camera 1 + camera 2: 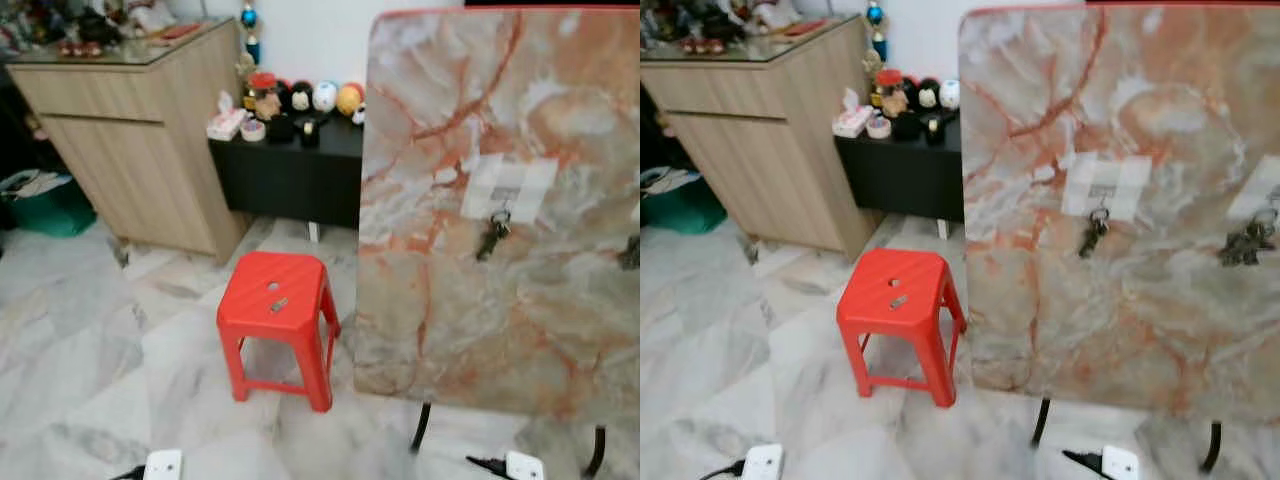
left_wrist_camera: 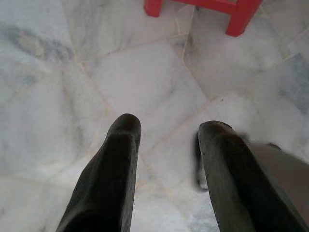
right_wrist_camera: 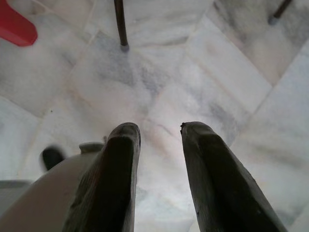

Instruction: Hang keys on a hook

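Whether the task is done yet cannot be told from the pictures: a small object lies on the red stool, while a bunch of keys [image 1: 493, 236] hangs from a small hook [image 1: 504, 203] fixed on a pale square patch on the marbled upright panel [image 1: 440, 300], roughly at mid-height and toward the panel's left half. In the right eye view a second bunch of keys [image 1: 1246, 242] hangs near the panel's right edge from another patch. Neither hand carries anything. The left hand [image 2: 166, 133] hangs low with its two black fingers apart, pointing down at the white marble floor [image 1: 70, 340], a leg of the red stool [image 1: 277, 310] just beyond. The right hand [image 3: 159, 130] also hangs low, fingers apart and empty, above the floor near the panel's thin dark legs [image 3: 120, 24]. So the keys sit well above both hands, on the panel's face, while the hands are down by the floor in front of the panel's lower edge. Whether more keys remain to be hung cannot be told, though a small object lies on the stool's seat, too small to identify.
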{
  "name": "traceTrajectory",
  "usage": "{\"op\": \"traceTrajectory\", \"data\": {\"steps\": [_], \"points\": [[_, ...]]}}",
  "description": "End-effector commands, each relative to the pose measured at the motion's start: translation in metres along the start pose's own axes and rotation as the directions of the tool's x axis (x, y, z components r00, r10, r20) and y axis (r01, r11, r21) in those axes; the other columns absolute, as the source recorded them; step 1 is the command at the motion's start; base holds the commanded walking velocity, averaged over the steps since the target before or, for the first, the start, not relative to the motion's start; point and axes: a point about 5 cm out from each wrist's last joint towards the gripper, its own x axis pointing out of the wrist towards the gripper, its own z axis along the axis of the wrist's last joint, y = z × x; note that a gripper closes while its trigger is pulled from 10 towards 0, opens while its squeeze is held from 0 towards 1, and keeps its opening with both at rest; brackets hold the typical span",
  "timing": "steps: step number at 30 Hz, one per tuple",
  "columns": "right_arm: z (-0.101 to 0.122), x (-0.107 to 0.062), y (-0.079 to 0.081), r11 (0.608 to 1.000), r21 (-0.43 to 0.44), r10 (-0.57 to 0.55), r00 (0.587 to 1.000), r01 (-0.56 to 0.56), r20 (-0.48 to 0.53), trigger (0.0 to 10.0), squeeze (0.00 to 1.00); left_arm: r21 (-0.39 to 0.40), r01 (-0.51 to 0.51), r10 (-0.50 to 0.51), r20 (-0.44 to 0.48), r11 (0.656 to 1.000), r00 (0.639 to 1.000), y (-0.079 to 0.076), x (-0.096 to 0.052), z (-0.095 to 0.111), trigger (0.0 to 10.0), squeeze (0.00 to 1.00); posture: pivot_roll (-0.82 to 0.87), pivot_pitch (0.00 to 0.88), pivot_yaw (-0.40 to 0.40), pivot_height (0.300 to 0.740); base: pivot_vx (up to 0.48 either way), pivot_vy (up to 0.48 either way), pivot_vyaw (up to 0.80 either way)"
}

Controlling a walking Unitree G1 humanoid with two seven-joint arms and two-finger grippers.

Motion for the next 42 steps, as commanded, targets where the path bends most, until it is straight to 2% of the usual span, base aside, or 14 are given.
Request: {"op": "traceTrajectory", "data": {"steps": [1, 10, 18, 28, 36, 42], "points": [[0.001, 0.001, 0.012, 1.0, 0.001, 0.02, 1.0, -0.02, 0.004, 10.0, 0.0, 0.024, -0.017, 0.017, -0.007, 1.0, 1.0, 0.008, -0.001, 0.0, 10.0, 0.0, -0.04, 0.0, 0.03, 0.74, 0.0, 0.48, 0.0], [0.0, 0.002, 0.025, 0.999, -0.018, 0.034, 0.999, -0.034, 0.001, 10.0, 0.0, 0.028, -0.015, 0.015, -0.009, 0.999, 1.0, 0.008, -0.001, -0.001, 10.0, 0.0, -0.03, 0.0, 0.031, 0.74, 0.0, 0.48, 0.0], [0.001, 0.002, 0.025, 0.999, -0.026, 0.035, 0.999, -0.035, 0.003, 10.0, 0.0, 0.029, -0.015, 0.015, -0.01, 0.999, 1.0, 0.007, -0.002, -0.002, 10.0, 0.0, -0.03, 0.0, 0.029, 0.74, 0.0, 0.48, 0.0], [0.007, 0.002, 0.015, 0.999, -0.034, 0.024, 1.0, -0.023, 0.017, 10.0, 0.0, 0.031, -0.019, 0.019, -0.014, 0.999, 1.0, 0.008, -0.002, -0.004, 10.0, 0.0, -0.03, 0.0, 0.031, 0.74, 0.0, 0.48, 0.0], [0.005, 0.002, 0.027, 0.998, -0.035, 0.043, 0.999, -0.042, 0.019, 10.0, 0.0, 0.043, -0.014, 0.014, -0.009, 0.999, 1.0, 0.007, -0.002, -0.004, 10.0, 0.0, -0.03, 0.0, 0.037, 0.74, 0.0, 0.0, 0.0], [0.008, 0.002, 0.033, 0.998, -0.035, 0.054, 0.998, -0.053, 0.025, 10.0, 0.0, 0.017, -0.027, 0.027, -0.003, 0.999, 1.0, 0.01, -0.002, -0.003, 10.0, 0.0, -0.02, 0.0, 0.03, 0.74, 0.0, 0.0, 0.0]]}}
